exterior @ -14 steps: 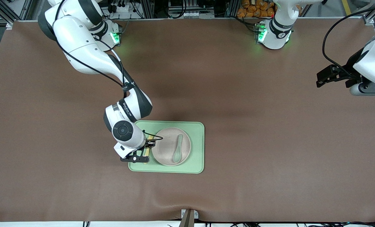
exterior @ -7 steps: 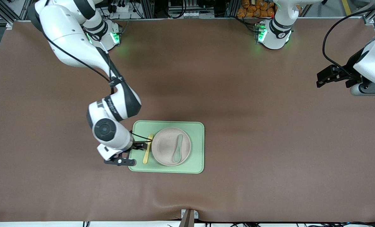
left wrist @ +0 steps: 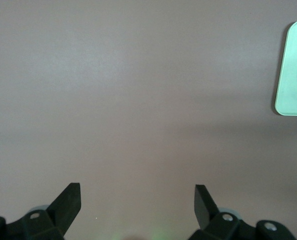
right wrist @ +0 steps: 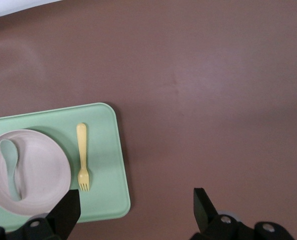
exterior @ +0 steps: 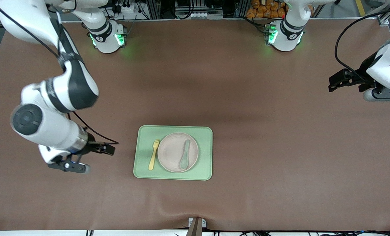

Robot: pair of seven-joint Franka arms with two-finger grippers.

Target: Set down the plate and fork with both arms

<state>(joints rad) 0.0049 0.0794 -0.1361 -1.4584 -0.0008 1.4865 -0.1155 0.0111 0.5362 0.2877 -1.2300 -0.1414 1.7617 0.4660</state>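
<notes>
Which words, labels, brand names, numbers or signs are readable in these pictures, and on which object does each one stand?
None can be read.
The tray, plate, fork and spoon carry no print.
Small marks on the two arm bases are too small to read.

Both arms: glossy white shells, rounded links, dark grey to black bands at joints.
Right arm [exterior: 55, 98]: round dark grey cap on its wrist end; thin black cable along the links, strapped by a black band, looping to the right gripper [exterior: 107, 149].
Left arm [exterior: 386, 68]: black cable arcing above it; left gripper [exterior: 335, 82] black, angular.
Bases: white, green lights lit.
Wrist views: black wedge-shaped fingers [left wrist: 68, 200], small silver screws.
</notes>
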